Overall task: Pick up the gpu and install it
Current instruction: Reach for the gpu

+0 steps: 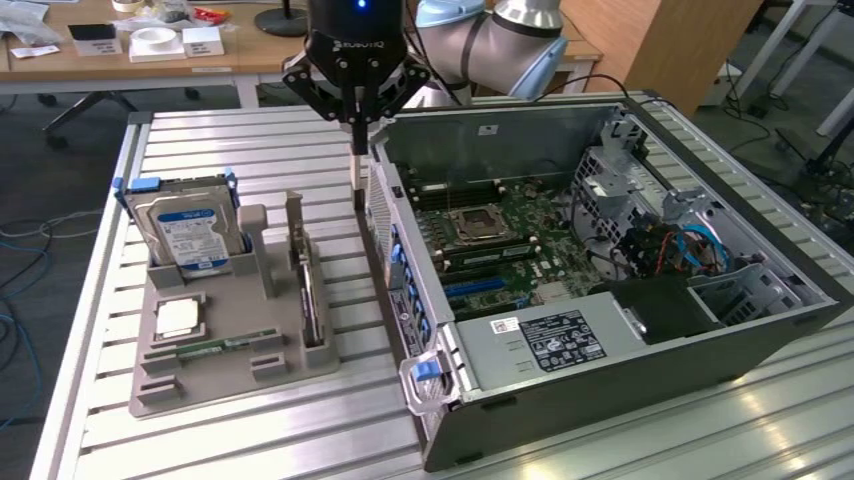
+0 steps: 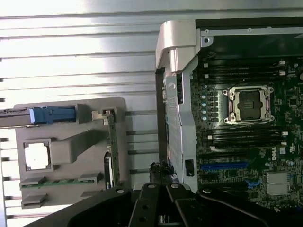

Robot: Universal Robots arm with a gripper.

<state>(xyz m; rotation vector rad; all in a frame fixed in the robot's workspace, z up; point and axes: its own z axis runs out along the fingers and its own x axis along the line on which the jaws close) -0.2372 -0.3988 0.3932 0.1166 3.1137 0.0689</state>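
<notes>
Gpu [image 1: 310, 300] stands on edge in a slot of the grey tray [image 1: 220, 378], lower left of the exterior frame, near the blue-labelled hard drive [image 1: 190, 235]. The gripper [image 1: 356, 180] hangs at upper centre with its fingers pressed together on nothing. It is over the gap between tray and open computer case [image 1: 601, 395], apart from the card.
</notes>
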